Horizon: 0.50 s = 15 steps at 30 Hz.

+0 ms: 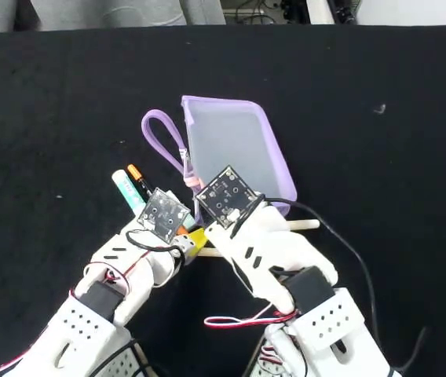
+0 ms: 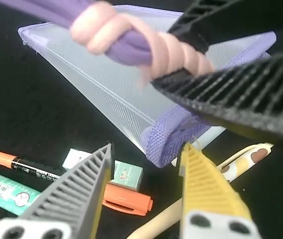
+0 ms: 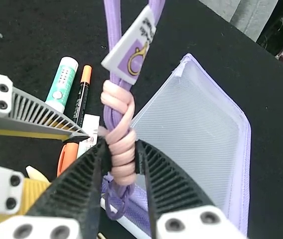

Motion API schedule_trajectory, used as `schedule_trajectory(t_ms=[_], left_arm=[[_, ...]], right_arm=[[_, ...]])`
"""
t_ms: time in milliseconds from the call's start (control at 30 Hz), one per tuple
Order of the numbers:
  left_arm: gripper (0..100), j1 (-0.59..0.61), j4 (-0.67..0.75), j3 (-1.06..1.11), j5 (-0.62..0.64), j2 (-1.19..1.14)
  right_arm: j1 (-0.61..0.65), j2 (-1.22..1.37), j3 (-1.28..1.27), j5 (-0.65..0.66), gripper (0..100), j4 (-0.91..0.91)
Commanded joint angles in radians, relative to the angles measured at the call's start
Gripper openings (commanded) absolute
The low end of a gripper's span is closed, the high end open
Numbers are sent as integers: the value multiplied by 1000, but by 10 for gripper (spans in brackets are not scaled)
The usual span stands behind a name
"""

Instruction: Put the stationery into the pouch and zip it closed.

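Note:
The purple mesh pouch (image 1: 235, 145) (image 2: 106, 84) (image 3: 191, 134) sits tilted mid-table, its near corner held up. Its purple strap (image 1: 154, 129) (image 3: 112, 40) carries a pink coil (image 2: 176, 50) (image 3: 119, 144). My right gripper (image 1: 198, 188) (image 3: 120, 147), with black fingers, is shut on that coil at the pouch's near corner. Just below that corner my left gripper (image 1: 194, 236) (image 2: 146, 154) stands open, its grey and yellow fingers either side of the corner. Beside them lie an orange marker (image 1: 137, 179) (image 2: 126, 199) (image 3: 81, 94), a green glue stick (image 1: 127, 192) (image 2: 4, 189) (image 3: 62, 82), a small eraser (image 2: 126, 175) and a beige pen (image 1: 301, 225) (image 2: 241, 162).
The black table (image 1: 380, 110) stretches wide on all sides of the pouch. A white and purple tag (image 3: 134, 47) hangs on the strap. The two arms sit close together at the table's near edge, and cables (image 1: 364, 267) trail from the right arm.

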<state>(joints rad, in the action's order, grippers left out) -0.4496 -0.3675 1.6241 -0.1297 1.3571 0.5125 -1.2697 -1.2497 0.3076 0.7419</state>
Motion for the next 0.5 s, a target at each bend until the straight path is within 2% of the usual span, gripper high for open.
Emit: schedule_trajectory(t_ms=[0,467], left_arm=[[220,5,25,-59,3,26],[225,7,40,-45,3,38]], right_arm=[[8,-19,58,-8,11,-21],[-51,-19,58,-8,11,-26]])
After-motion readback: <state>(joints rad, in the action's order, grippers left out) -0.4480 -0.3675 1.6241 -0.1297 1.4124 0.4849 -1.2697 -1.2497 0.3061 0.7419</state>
